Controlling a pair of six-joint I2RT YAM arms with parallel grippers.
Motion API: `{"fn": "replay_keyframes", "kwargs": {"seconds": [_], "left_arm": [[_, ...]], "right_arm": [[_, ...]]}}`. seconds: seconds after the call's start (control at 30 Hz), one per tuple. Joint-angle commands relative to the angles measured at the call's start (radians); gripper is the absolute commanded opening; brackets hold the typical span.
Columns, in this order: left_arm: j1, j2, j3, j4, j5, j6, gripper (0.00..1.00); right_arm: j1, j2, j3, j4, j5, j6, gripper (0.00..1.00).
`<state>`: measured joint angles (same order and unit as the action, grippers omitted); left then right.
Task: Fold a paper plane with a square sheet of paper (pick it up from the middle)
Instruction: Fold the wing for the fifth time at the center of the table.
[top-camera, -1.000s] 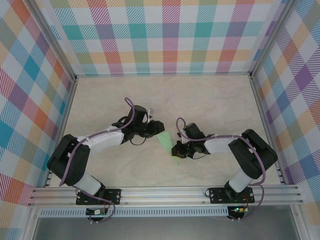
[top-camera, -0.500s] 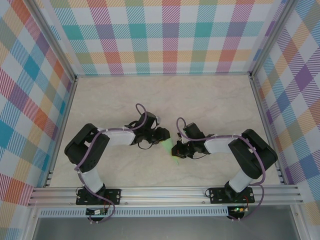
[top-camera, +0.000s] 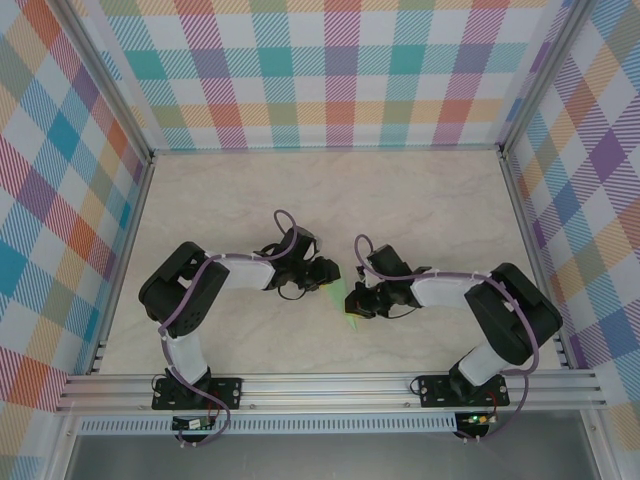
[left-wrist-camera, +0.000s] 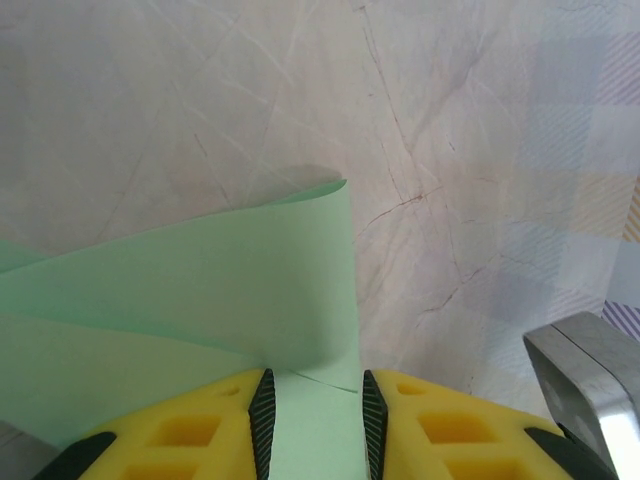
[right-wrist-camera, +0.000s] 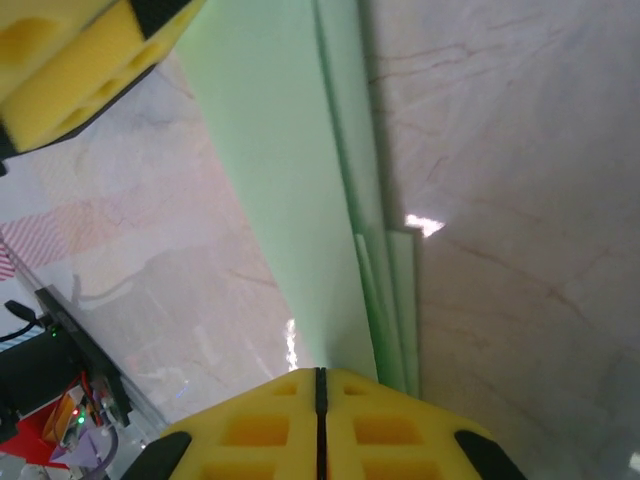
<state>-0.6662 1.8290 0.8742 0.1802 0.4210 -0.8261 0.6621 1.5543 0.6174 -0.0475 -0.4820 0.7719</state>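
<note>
Paper plane (top-camera: 341, 294) sits between the two grippers from above; we see the left gripper (top-camera: 328, 278) has come down closer to the right gripper (top-camera: 353, 302). On the left wrist, narrowly parted fingers (left-wrist-camera: 180, 440) straddle a green flap without pinching it. On the right wrist, fingers (right-wrist-camera: 250, 430) press together on the folded layers, so we judge a crease is underway.

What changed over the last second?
The left arm swung its elbow inward and lowered the left gripper toward the table at the green paper. No visible grab or release. The right gripper stayed clamped on the paper, in place.
</note>
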Motion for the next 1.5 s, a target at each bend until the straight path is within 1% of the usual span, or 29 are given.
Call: {"fn": "replay_keyframes", "kwargs": {"seconds": [0.0, 0.07, 0.23, 0.43, 0.57, 0.83, 0.9, 1.03, 1.17, 1.23, 1.37, 1.47], "left_arm": [[-0.006, 0.031, -0.008, -0.029, -0.036, 0.010, 0.31], [-0.006, 0.035, -0.005, -0.028, -0.033, 0.008, 0.31], [-0.006, 0.045, 0.000, -0.030, -0.032, 0.006, 0.31], [-0.005, 0.045, -0.002, -0.043, -0.040, 0.010, 0.31], [-0.005, 0.049, -0.007, -0.045, -0.042, 0.011, 0.30], [-0.004, 0.068, -0.013, -0.039, -0.044, 0.003, 0.30], [-0.004, 0.070, -0.012, -0.039, -0.044, 0.004, 0.30], [-0.004, 0.071, -0.013, -0.041, -0.044, 0.004, 0.30], [-0.004, 0.073, -0.013, -0.038, -0.041, 0.004, 0.30], [-0.004, 0.072, -0.013, -0.037, -0.040, 0.004, 0.30], [-0.004, 0.074, -0.005, -0.055, -0.036, 0.013, 0.30], [-0.004, 0.076, -0.006, -0.055, -0.035, 0.012, 0.30]], "right_arm": [[0.007, -0.021, 0.039, -0.024, -0.062, -0.020, 0.09], [0.011, -0.007, 0.049, -0.016, -0.081, -0.022, 0.10], [0.019, 0.053, 0.039, -0.010, -0.083, -0.026, 0.11], [0.022, 0.079, -0.037, -0.017, -0.040, -0.028, 0.11], [0.022, 0.028, -0.087, -0.009, -0.036, -0.020, 0.12], [0.024, -0.065, -0.147, -0.047, -0.059, -0.041, 0.14], [0.024, -0.082, -0.160, -0.074, -0.061, -0.051, 0.14], [0.024, -0.145, -0.184, -0.152, -0.022, -0.073, 0.14], [0.024, -0.203, -0.167, -0.224, 0.024, -0.088, 0.15], [0.024, -0.221, -0.137, -0.237, 0.023, -0.086, 0.15], [0.024, -0.258, -0.080, -0.193, 0.029, -0.057, 0.16], [0.024, -0.209, -0.018, -0.158, 0.036, -0.043, 0.16]]}}
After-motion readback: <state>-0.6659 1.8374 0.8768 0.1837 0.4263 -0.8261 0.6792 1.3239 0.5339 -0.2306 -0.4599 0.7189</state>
